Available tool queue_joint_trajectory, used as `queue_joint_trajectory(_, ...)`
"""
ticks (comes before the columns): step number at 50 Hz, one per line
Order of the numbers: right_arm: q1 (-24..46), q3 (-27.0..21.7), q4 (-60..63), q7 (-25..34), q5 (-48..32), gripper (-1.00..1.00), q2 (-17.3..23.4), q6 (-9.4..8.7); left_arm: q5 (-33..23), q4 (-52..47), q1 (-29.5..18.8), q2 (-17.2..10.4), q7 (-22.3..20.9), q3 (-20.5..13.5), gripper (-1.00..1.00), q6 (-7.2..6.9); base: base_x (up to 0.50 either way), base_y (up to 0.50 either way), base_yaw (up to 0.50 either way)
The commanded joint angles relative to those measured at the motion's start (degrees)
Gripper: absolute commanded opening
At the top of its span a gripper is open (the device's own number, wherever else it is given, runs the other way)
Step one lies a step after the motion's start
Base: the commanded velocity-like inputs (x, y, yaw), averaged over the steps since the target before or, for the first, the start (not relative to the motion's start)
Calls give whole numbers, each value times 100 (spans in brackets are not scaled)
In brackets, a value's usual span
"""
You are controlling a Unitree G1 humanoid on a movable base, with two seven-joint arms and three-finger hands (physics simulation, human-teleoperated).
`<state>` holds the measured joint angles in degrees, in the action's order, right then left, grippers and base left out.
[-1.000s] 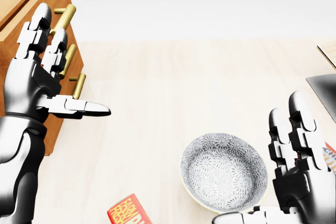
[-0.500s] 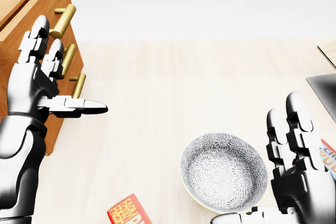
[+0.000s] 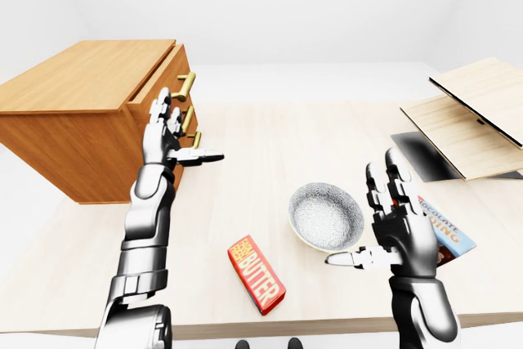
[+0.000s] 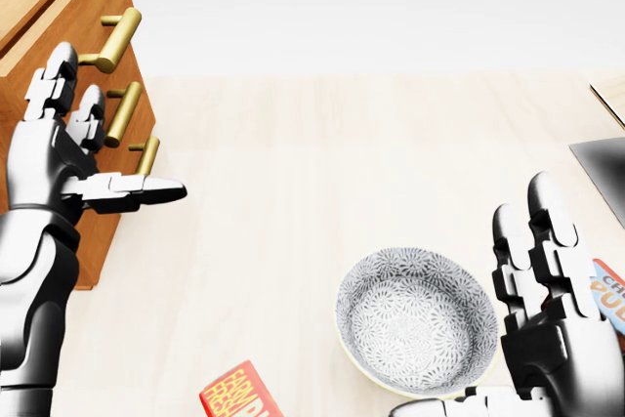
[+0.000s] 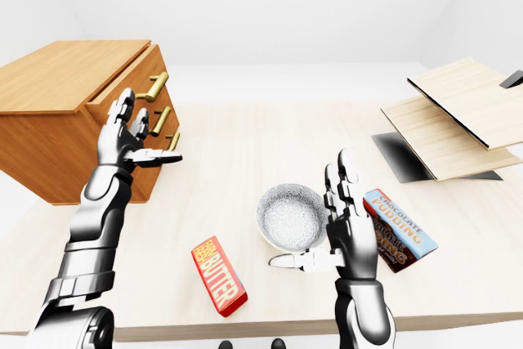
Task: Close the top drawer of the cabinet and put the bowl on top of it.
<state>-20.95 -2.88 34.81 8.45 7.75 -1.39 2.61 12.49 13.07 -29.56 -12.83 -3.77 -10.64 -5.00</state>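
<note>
Left-eye view, nearest first: my right robot hand (image 3: 403,239) hovers low over the desk (image 3: 270,145), fingers apart and holding nothing, its thumb reaching just under the rim of the bowl (image 3: 327,217). The bowl sits upright on the desk, just beside that hand on its left, with a butter box (image 3: 256,274) further left and a chocolate box (image 5: 399,229) on the hand's other side.

Further off, my left robot hand (image 3: 163,140) is raised with its fingers spread and nothing in it, palm toward the drawer fronts of the cabinet (image 3: 82,75). I cannot tell whether it touches them. The top drawer (image 5: 131,87) stands out a little from the cabinet body, so I judge closing it to be the step in hand.

To do it well, I should keep the left robot hand, which looks high enough already, level with the top drawer. I would set a flat palm beside its brass handle (image 4: 117,36), not on it, and push straight along the drawer's travel until the front sits flush. The bowl can wait.

Farthest right lie some wooden boards (image 3: 470,112).
</note>
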Motion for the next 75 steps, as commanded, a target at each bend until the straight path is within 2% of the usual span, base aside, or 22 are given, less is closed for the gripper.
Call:
queue_joint_trajectory(1, -32, 27, 2, 5, -1, 100, 6, 37, 161, 428, -164, -107, 74, -58, 100, 0, 0, 0, 0)
queue_joint_trajectory(12, -37, -2, 39, 16, 43, 100, 7, 13, 364, 803, -302, -162, 147, -74, 100, 0, 0, 0, 0)
queue_joint_trajectory(35, -51, 23, 59, 22, 25, 100, 6, 6, 776, 877, -387, -375, 297, -253, 100, 0, 0, 0, 0)
queue_joint_trajectory(75, -65, 47, 36, 30, 30, 100, 16, 42, 1297, 881, -298, -615, 440, -446, 100, 0, 0, 0, 0)
